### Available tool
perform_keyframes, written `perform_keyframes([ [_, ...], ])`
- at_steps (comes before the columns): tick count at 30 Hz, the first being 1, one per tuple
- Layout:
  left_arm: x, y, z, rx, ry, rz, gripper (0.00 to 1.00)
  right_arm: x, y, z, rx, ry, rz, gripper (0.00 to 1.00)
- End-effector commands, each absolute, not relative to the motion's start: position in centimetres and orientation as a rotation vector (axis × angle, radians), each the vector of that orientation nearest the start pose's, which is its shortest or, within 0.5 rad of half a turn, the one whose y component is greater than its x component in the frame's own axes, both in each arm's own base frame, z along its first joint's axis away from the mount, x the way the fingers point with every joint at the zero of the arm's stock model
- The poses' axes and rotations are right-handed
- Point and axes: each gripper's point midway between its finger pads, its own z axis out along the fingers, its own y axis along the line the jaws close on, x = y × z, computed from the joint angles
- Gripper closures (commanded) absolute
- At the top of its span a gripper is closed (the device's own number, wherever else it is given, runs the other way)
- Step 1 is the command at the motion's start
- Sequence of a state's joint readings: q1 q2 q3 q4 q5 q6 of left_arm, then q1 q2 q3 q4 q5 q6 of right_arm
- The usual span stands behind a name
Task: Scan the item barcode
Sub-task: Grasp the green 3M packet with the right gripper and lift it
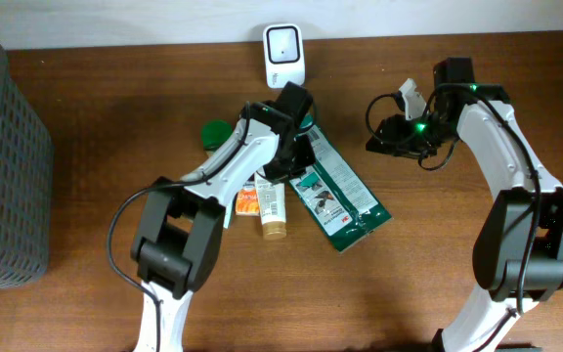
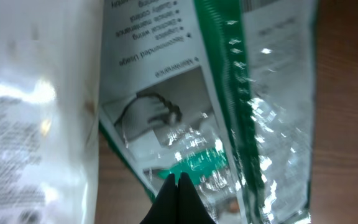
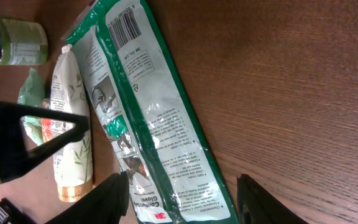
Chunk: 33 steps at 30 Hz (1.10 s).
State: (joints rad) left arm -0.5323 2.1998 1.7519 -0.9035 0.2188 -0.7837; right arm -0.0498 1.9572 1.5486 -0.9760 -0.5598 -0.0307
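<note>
Overhead: the green packet (image 1: 345, 200) lies near the middle of the table (image 1: 76, 293). The scanner (image 1: 284, 54) stands at the back edge, and the left gripper (image 1: 297, 154) is above the packet's upper end.

Left wrist: its fingertips (image 2: 173, 194) meet above the film.

Right wrist: the right gripper (image 3: 185, 199) stands parted and empty. The barcode (image 3: 124, 28) faces up — it needs presenting squarely to the scanner.
</note>
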Motion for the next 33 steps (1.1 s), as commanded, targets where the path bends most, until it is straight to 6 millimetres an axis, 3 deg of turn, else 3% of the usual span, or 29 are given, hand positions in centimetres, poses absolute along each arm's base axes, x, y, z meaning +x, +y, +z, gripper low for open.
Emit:
perform_keyframes([
  [1, 38.4, -27.5, 1.1, -0.415, 3.108, -0.463, 1.0, 41.4, 7.5, 9.6, -0.059, 2.834, 0.824, 0.47],
  [5, 38.0, -27.1, -0.1, -0.428, 3.136, -0.418, 1.0, 41.2, 8.1, 8.9, -0.093, 2.852, 0.822, 0.47],
  [9, 38.2, -26.6, -0.5, -0.394, 3.133, -0.375, 1.0, 41.0, 8.3, 7.0, -0.112, 2.904, 0.774, 0.47],
  [14, 36.2, -26.0, -3.0, -0.394, 3.249, -0.335, 1.0, 40.1, 9.2, 4.1, -0.16, 2.957, 0.882, 0.39],
  [17, 36.1, -26.1, -3.0, -0.389, 3.253, -0.345, 1.0, 39.5, 9.7, 2.4, -0.162, 2.987, 0.959, 0.36],
  [21, 36.2, -26.3, -2.9, -0.351, 3.254, -0.363, 1.0, 37.0, 11.7, 0.8, -0.198, 3.032, 1.203, 0.35],
  [26, 35.9, -26.7, -2.8, -0.309, 3.269, -0.414, 1.0, 35.0, 16.0, 0.4, -0.365, 3.051, 1.286, 0.36],
  [29, 35.8, -26.9, -2.7, -0.305, 3.274, -0.432, 1.0, 35.9, 17.9, 0.9, -0.43, 2.947, 1.348, 0.48],
  [33, 35.9, -26.9, -2.5, -0.325, 3.285, -0.493, 1.0, 37.6, 16.8, 1.7, -0.369, 2.865, 1.39, 0.68],
])
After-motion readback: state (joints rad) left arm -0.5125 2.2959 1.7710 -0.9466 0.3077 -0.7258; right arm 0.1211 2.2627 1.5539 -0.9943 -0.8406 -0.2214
